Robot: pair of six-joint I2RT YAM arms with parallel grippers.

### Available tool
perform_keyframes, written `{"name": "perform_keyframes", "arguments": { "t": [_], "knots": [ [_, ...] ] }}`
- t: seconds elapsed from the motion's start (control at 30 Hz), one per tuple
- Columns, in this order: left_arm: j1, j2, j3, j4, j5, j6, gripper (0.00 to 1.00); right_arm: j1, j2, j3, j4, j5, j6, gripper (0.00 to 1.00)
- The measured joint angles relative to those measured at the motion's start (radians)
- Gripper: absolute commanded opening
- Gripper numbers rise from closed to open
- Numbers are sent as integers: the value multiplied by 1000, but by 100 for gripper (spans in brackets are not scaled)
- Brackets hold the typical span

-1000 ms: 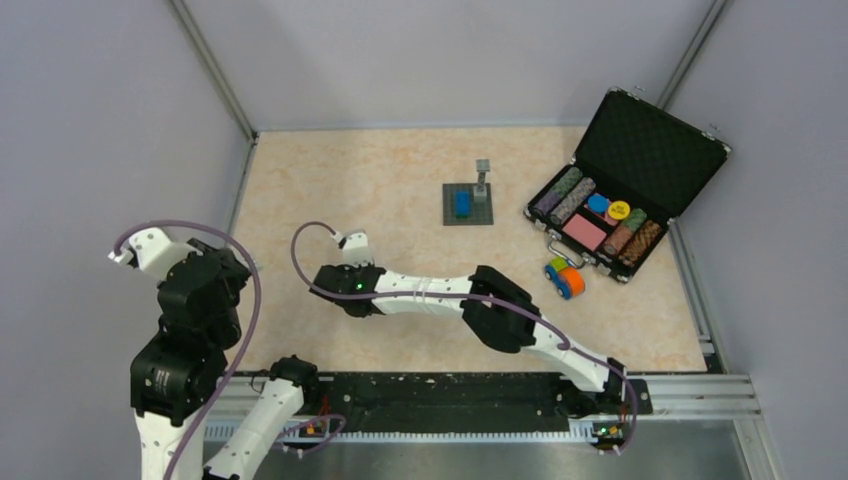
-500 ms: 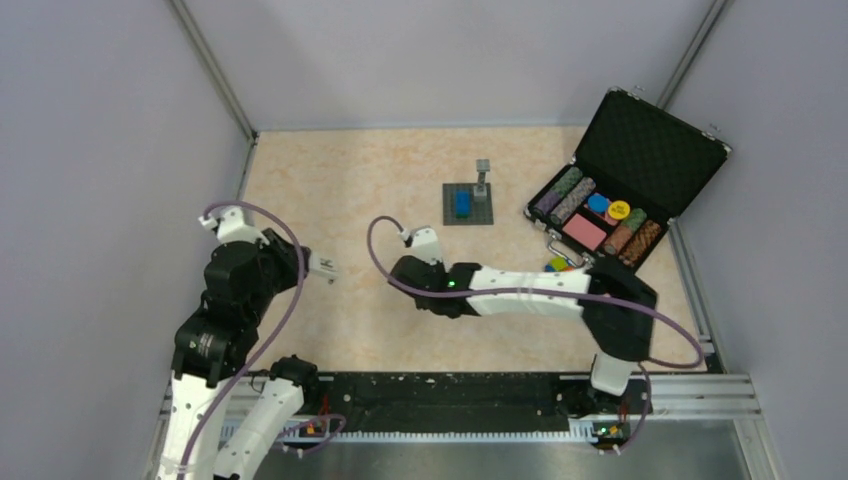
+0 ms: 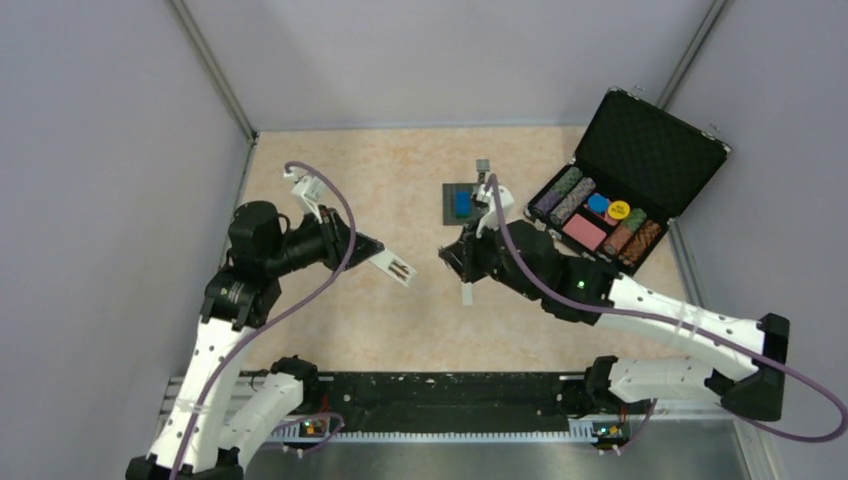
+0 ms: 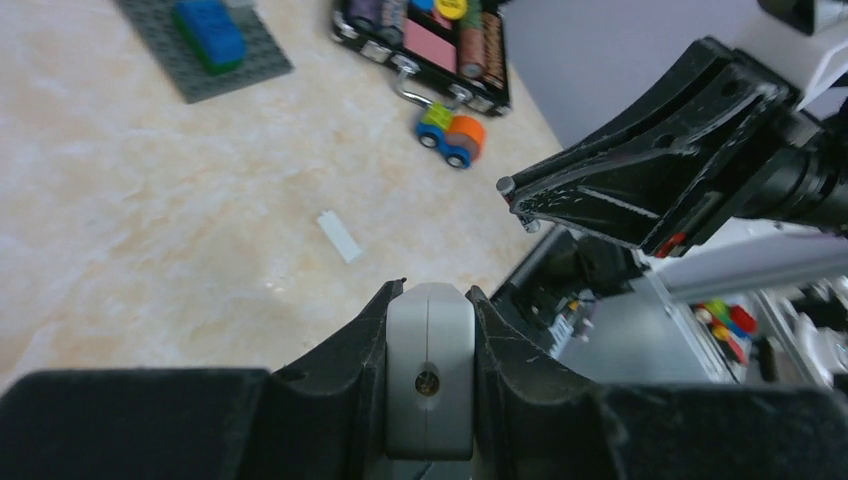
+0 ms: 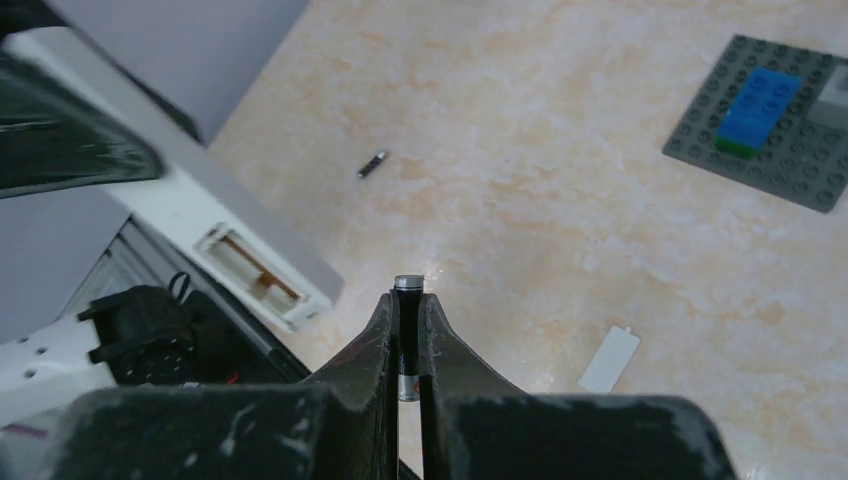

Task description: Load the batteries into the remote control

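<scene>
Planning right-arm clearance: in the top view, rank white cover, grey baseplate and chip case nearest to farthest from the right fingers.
1. Cover, just on the near side of the right fingers.
2. Baseplate, farther back, beyond them.
3. Chip case, far right.

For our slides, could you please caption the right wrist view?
Right end effector pinches one battery near the open-backed remote; another battery lies on the table.
</scene>
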Motion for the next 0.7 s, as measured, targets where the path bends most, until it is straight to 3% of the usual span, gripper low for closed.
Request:
{"name": "perform_keyframes", "arguments": {
  "t": [0.27, 0.47, 0.7],
  "knots": [
    [-1, 141, -50, 192, 313, -81, 0, -8, -103, 24, 32, -215, -109, 3],
    [-1, 198, -57, 264, 360, -180, 0, -8, -102, 31, 19, -343, -123, 4],
    [-1, 380, -61, 244, 390, -344, 0, -8, -47, 97, -77, -368, -119, 5]
  ]
}}
